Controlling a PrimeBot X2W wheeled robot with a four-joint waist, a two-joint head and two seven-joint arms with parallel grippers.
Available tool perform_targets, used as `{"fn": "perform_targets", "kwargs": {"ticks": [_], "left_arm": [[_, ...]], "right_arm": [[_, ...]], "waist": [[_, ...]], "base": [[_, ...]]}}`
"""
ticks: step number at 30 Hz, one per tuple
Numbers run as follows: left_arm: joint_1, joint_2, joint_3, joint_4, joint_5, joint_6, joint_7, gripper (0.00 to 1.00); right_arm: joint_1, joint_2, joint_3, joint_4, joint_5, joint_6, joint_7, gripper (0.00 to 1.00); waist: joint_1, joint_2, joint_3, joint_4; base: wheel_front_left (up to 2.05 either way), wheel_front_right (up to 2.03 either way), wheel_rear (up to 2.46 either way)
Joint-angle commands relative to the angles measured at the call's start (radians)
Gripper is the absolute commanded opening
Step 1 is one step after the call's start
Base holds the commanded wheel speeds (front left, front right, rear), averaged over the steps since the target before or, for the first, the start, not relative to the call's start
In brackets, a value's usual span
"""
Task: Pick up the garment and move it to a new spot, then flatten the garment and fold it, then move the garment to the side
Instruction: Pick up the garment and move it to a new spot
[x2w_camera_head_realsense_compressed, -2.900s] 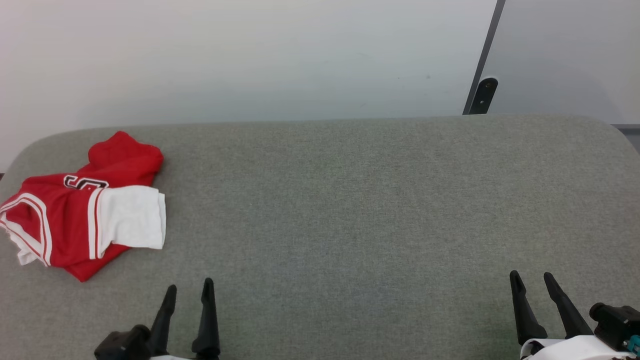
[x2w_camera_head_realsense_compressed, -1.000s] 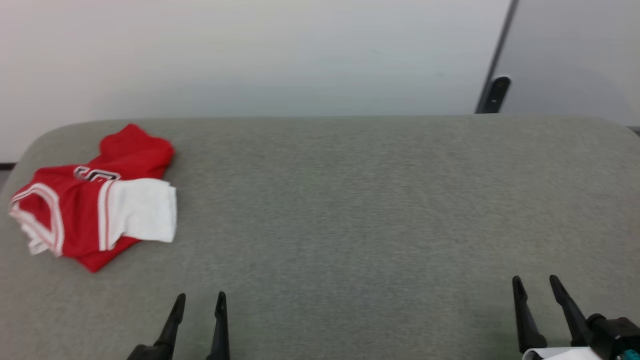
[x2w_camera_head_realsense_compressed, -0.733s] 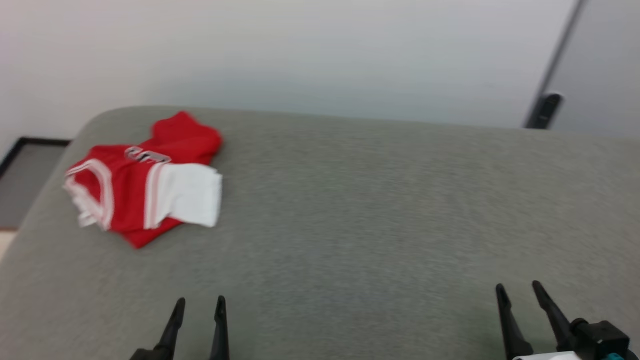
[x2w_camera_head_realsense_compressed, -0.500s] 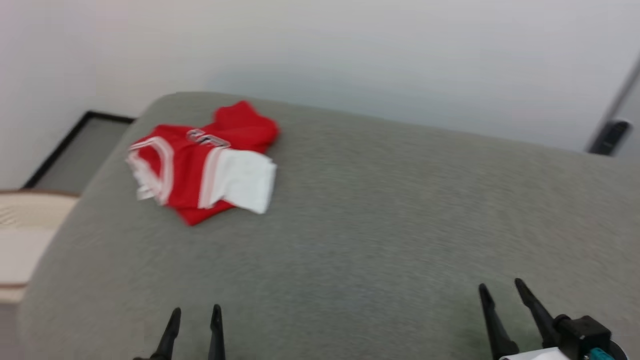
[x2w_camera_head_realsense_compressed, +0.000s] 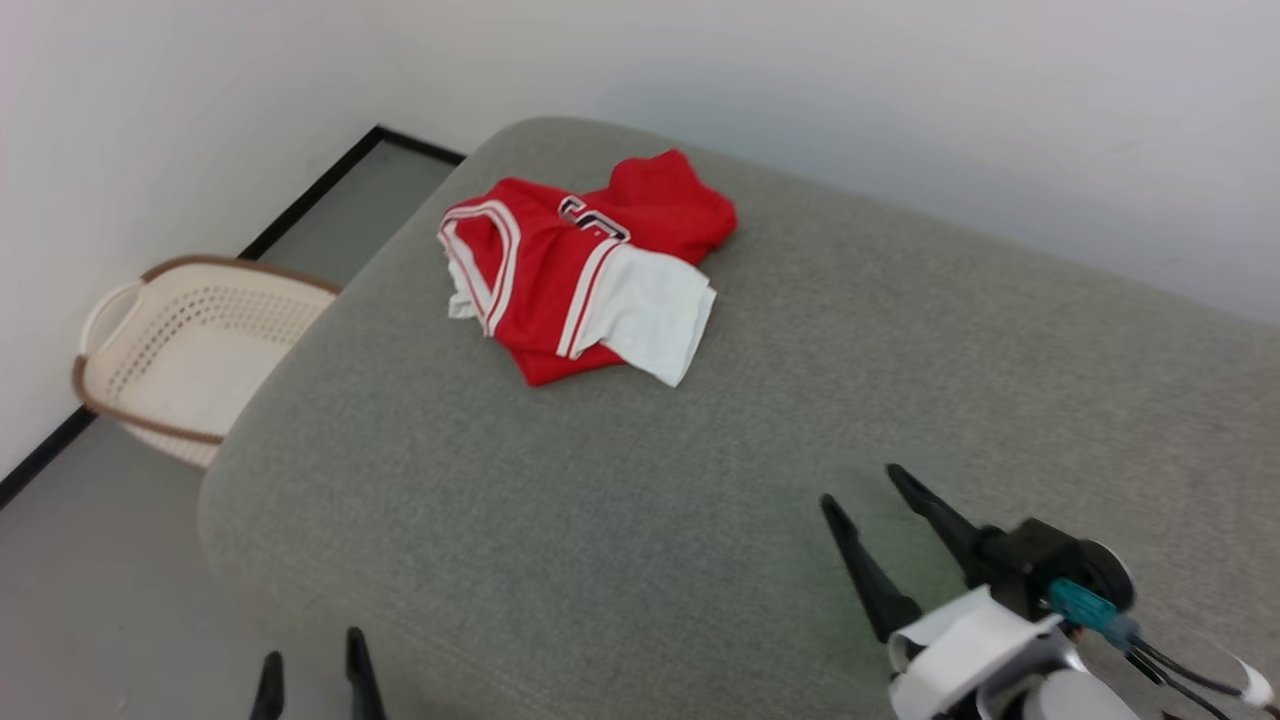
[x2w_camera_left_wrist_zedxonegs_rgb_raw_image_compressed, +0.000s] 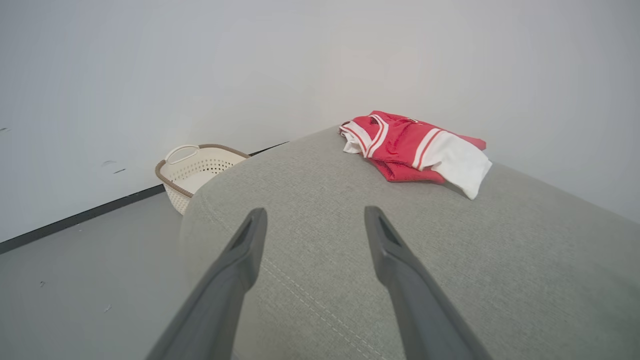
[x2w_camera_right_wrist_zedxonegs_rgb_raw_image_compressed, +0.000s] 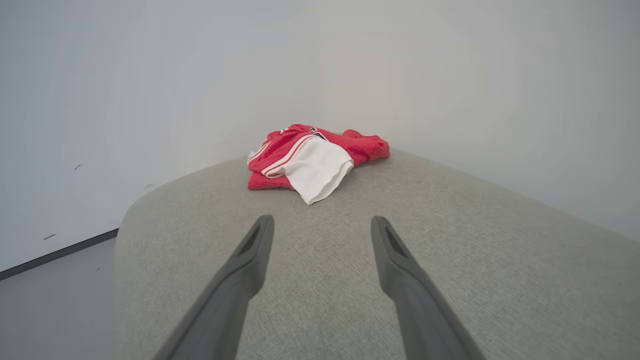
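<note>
Left tool (x2w_camera_head_realsense_compressed: 312, 652) and right tool (x2w_camera_head_realsense_compressed: 860, 487), both spread wide and holding nothing, hover at the near side of a grey padded table (x2w_camera_head_realsense_compressed: 700, 520). The crumpled red-and-white garment (x2w_camera_head_realsense_compressed: 545, 285) lies at eleven o'clock from the right tool, near the far corner. A cream laundry basket (x2w_camera_head_realsense_compressed: 170, 345) stands on the floor at nine o'clock from the garment.

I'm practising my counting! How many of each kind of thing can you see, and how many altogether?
Red-and-white shirt: 1
Cream laundry basket: 1
Grey padded table: 1
Dark robot fingers: 4, two on the left gripper, two on the right gripper
Total: 7
</note>
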Motion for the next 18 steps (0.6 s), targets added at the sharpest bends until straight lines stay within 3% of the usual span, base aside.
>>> {"fn": "perform_targets", "kwargs": {"ticks": [1,4,11,15,18], "left_arm": [[0.02,0.0,0.0,-0.025,-0.014,0.025,0.0,1.0],[0.032,0.0,-0.019,-0.046,-0.016,0.042,0.0,1.0],[0.026,0.001,-0.035,-0.044,-0.003,0.038,0.0,1.0],[-0.038,0.001,-0.039,-0.03,-0.003,-0.008,0.0,1.0],[-0.134,0.001,-0.032,0.002,0.021,-0.069,0.0,1.0]], "right_arm": [[-0.039,-0.007,0.039,0.019,0.023,0.0,-0.006,1.0],[-0.069,-0.019,0.071,0.047,0.046,0.0,-0.019,1.0],[-0.08,-0.035,0.086,0.08,0.079,0.0,-0.041,1.0],[-0.033,-0.035,0.041,0.087,0.075,0.0,-0.054,1.0],[0.009,-0.025,-0.013,0.072,0.059,0.0,-0.059,1.0]], "waist": [[-0.0001,-0.0001,0.042,0.036],[-0.0001,-0.0001,0.042,0.035],[-0.0001,-0.0001,0.036,0.03],[-0.0001,-0.0001,0.025,0.017],[-0.0001,-0.0001,0.02,0.004]], "base": [[-0.09,-0.09,-0.09],[-0.12,-0.12,-0.12],[-0.02,-0.02,-0.02],[0.0,0.0,0.0],[0.0,0.0,0.0]]}}
